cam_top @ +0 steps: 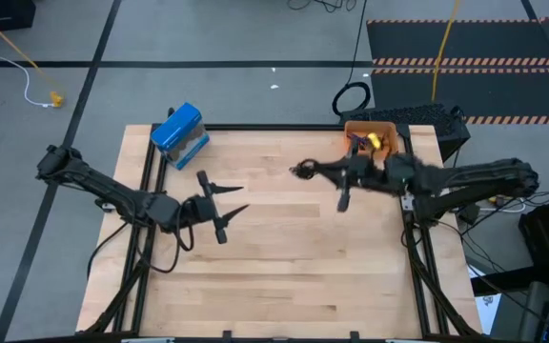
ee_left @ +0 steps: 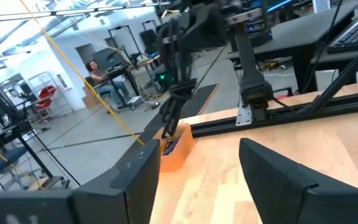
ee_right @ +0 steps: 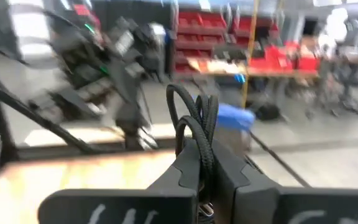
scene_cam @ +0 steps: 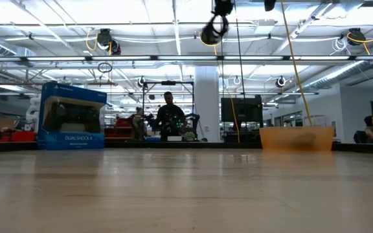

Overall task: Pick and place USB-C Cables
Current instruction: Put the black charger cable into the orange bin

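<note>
My right gripper (cam_top: 305, 171) is raised above the table's far middle and is shut on a small black bundled cable (ee_right: 194, 118). In the low view the cable (scene_cam: 214, 29) shows as a loop high over the table. An orange bin (cam_top: 375, 133) stands at the far right corner. It holds a purple-blue cable (cam_top: 358, 143), which also shows as the purple-blue cable (ee_left: 169, 147) in the left wrist view. My left gripper (cam_top: 225, 198) is open over the table's left middle and holds nothing. I see a third cable on the floor. My right gripper pinches the black cable bundle between its two fingers (ee_right: 185, 171). The bundle's loops (ee_right: 191, 106) stick out past the fingertips. The fingers point toward the table's left. The cable is lifted clear of the table and its loop (scene_cam: 211, 32) hangs below the gripper (scene_cam: 222, 6).
A blue DualShock box (cam_top: 179, 133) stands at the far left corner and shows again as the box (scene_cam: 72, 116) in the low view. A yellow item (cam_top: 374, 140) lies in the bin. A large black cable loop (cam_top: 353, 98) lies on the floor beyond the far edge. Bare wood (cam_top: 284, 276) fills the near half.
</note>
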Controlling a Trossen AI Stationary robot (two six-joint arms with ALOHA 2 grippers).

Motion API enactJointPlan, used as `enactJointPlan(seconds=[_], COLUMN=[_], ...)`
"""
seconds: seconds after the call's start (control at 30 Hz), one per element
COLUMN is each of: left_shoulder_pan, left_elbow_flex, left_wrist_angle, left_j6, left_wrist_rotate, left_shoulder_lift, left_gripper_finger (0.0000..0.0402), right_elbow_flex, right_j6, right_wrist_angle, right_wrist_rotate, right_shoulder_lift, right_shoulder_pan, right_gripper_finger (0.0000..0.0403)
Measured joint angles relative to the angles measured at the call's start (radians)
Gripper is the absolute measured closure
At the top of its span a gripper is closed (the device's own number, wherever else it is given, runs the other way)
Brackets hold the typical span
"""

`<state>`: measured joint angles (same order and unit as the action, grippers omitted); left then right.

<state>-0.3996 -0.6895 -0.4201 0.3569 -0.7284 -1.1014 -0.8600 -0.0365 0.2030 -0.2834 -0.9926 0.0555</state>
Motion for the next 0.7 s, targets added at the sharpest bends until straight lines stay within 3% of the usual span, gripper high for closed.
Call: enactJointPlan(seconds=[0.17,0.33,0.7], left_shoulder_pan=[0.01,0.026,0.033], left_elbow_flex=[0.0,0.0,0.0], left_wrist_angle=[0.007,0.007,0.052], left_j6=[0.002,-0.015,-0.065], left_wrist_rotate=[0.0,0.0,0.01], left_shoulder_lift=[0.005,0.005,0.005], left_gripper_finger=[0.0206,0.0222,0.0238], right_elbow_flex=[-0.19,-0.359,-0.64], right_j6=[-0.003,0.013,-0.009], right_wrist_angle=[-0.385,-0.657,-1.043], right_wrist_rotate=[0.012,0.106,0.289], right_shoulder_lift=[0.017,-0.013,-0.147], right_shoulder_pan=[-0.078,-0.183,-0.389], right_gripper_finger=[0.0401,0.0401,0.0398])
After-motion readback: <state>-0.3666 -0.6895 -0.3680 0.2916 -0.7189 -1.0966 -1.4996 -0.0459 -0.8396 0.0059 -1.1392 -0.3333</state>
